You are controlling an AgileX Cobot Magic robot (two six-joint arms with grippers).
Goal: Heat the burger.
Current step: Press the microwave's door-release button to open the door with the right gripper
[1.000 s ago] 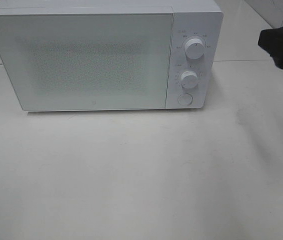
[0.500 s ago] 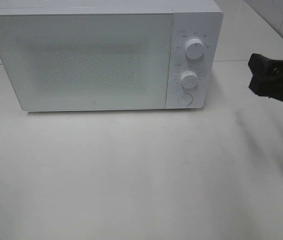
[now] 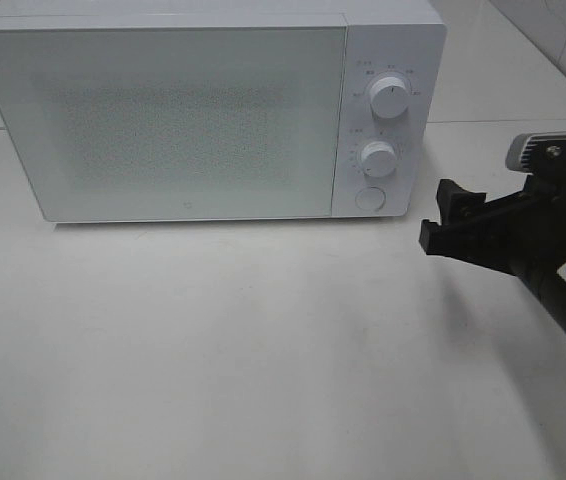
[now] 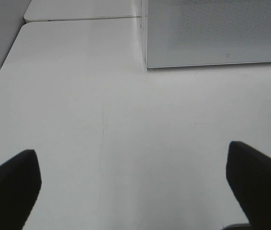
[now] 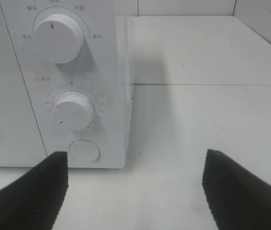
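Note:
The burger is out of view in every frame. A white microwave (image 3: pixel 183 120) stands at the back of the table with its door shut; it also shows in the left wrist view (image 4: pixel 217 33) and the right wrist view (image 5: pixel 11 96). My right gripper (image 3: pixel 441 218) is open and empty, well above the table just right of the microwave's control panel, and it shows in the right wrist view (image 5: pixel 135 191). That view faces the upper knob (image 5: pixel 59 37), lower knob (image 5: pixel 72 111) and round button (image 5: pixel 84 150). My left gripper (image 4: pixel 133 184) is open and empty over bare table.
The white table (image 3: pixel 263 340) stretches in front of the microwave. Its left edge (image 4: pixel 1 72) shows in the left wrist view. A tiled wall (image 3: pixel 563 30) rises at the back right. The left arm does not show in the exterior view.
My right arm has come in from the right edge, moving left and down toward the microwave's control panel. The microwave has not changed.

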